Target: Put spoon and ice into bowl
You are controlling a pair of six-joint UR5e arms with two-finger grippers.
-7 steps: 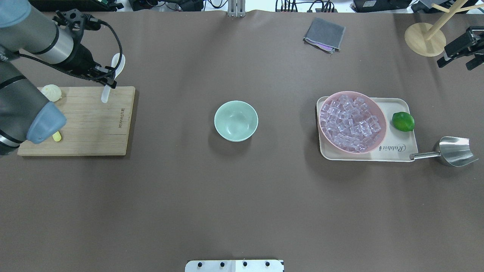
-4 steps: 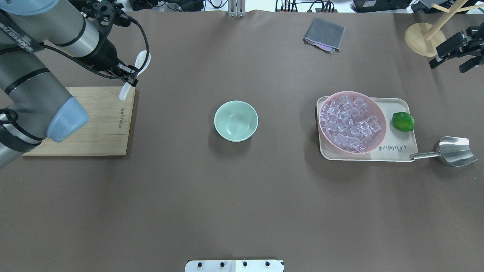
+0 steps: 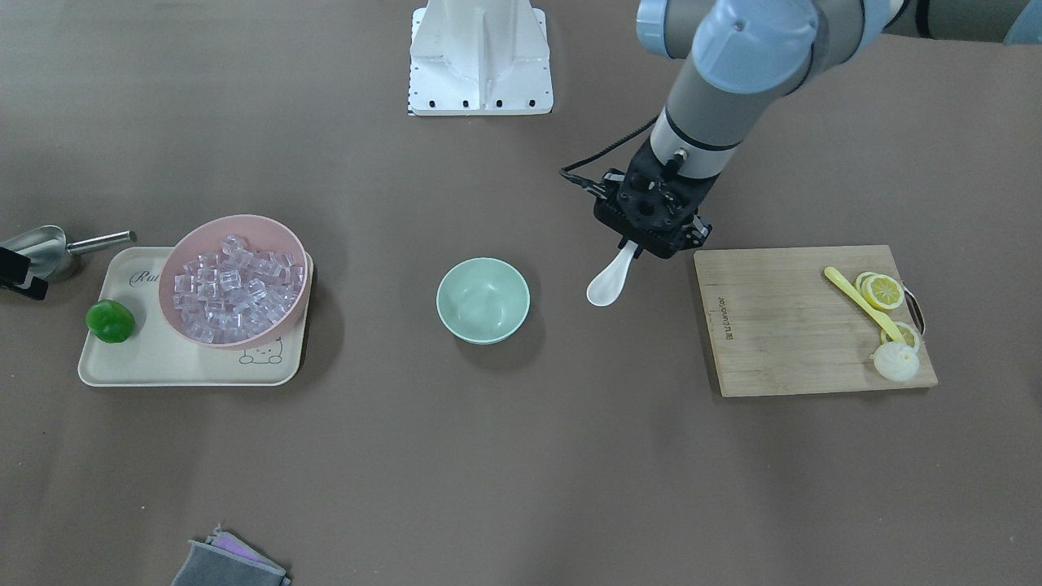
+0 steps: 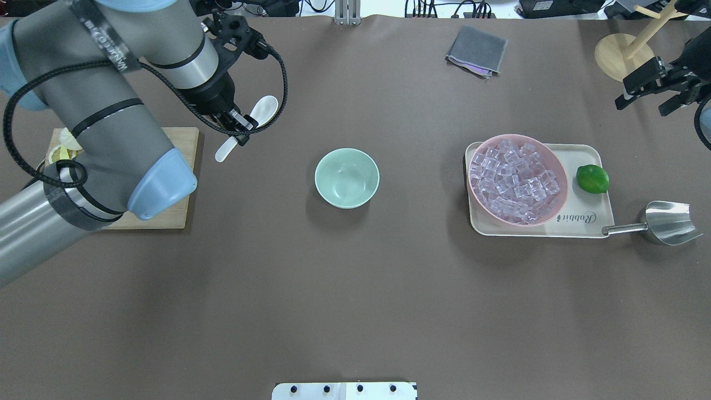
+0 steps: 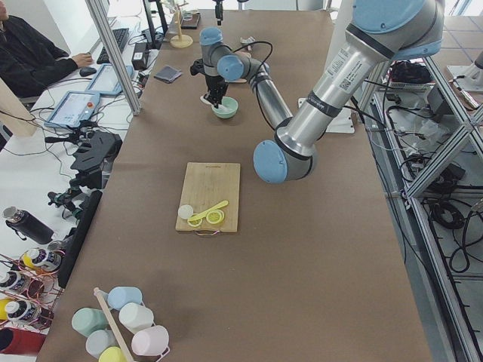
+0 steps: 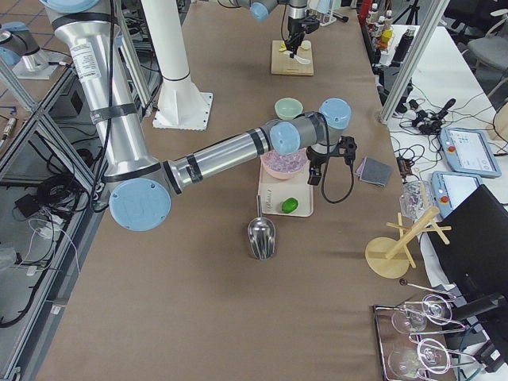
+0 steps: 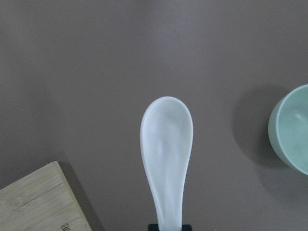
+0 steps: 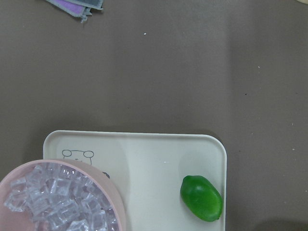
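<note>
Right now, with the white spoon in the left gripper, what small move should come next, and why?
Probably carry the small white glossy soup spoon sideways toward the small round mint-green bowl until it hangs over it. The left gripper holds the spoon by its handle above bare table between the wooden cutting board and the bowl, which is empty.

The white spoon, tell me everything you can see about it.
The spoon is small, glossy white and ceramic-looking, with an oval scoop and a short curved handle. The left pincer grips its handle midway, hollow side up, over bare table between the cutting board and the bowl, seemingly touching nothing else.
</note>
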